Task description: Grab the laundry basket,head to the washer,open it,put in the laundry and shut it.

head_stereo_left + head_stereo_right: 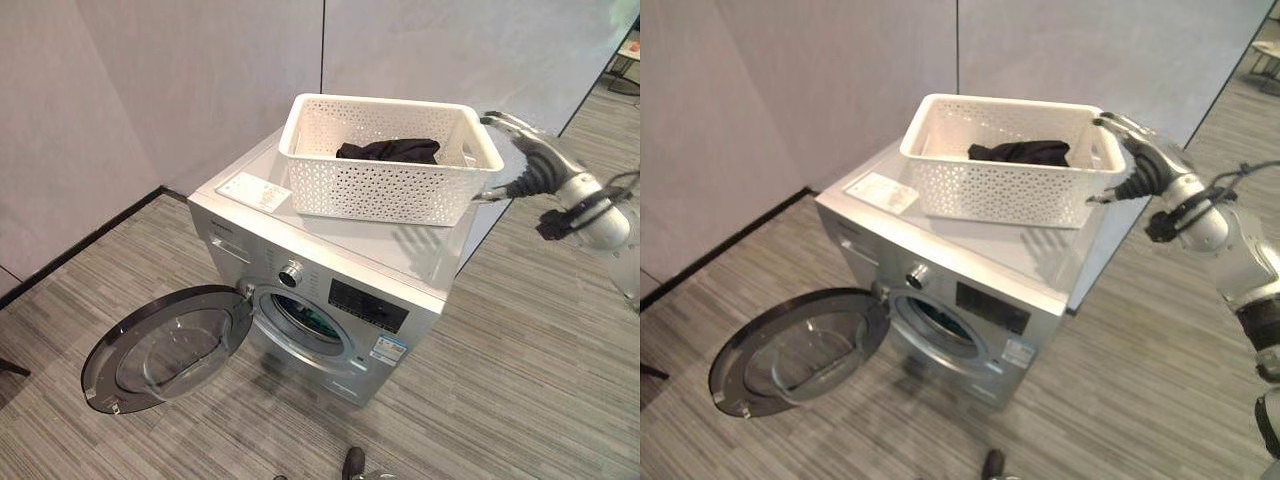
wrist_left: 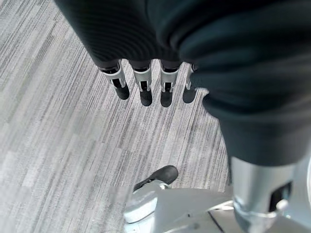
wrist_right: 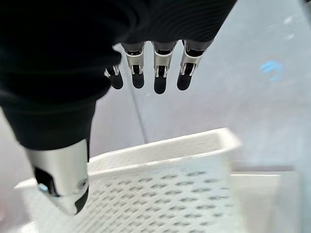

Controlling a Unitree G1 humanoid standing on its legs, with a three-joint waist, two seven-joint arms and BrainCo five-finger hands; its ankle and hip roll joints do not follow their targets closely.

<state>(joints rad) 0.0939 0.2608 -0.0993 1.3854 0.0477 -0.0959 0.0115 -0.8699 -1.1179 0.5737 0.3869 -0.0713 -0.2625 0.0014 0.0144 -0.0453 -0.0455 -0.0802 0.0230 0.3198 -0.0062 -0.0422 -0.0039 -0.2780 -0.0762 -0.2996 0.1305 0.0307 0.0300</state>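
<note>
Down at floor level the washer door point(image 1: 165, 348) is swung wide open to the robot's left, lying low over the striped floor point(image 1: 520, 370) — lots of open floor on the right side of the machine. The left robot hand point(image 2: 146, 82) hangs over that floor, fingers straight and relaxed, holding nothing. Behind the door, the round drum opening point(image 1: 305, 322) sits in the front of the washer point(image 1: 330, 290), with something dark-green inside. Up on the flat top surface there's a white label point(image 1: 255, 191) near the left edge, and the white laundry basket point(image 1: 385, 160) sits toward the back, its right end close to the top's right edge. Dark laundry point(image 1: 390, 150) is still in it. The right robot hand point(image 1: 1120, 135) is at the basket's right rim, fingers straight — can't tell if they're actually touching. Grey wall panels point(image 1: 200, 70) stand close behind.
</note>
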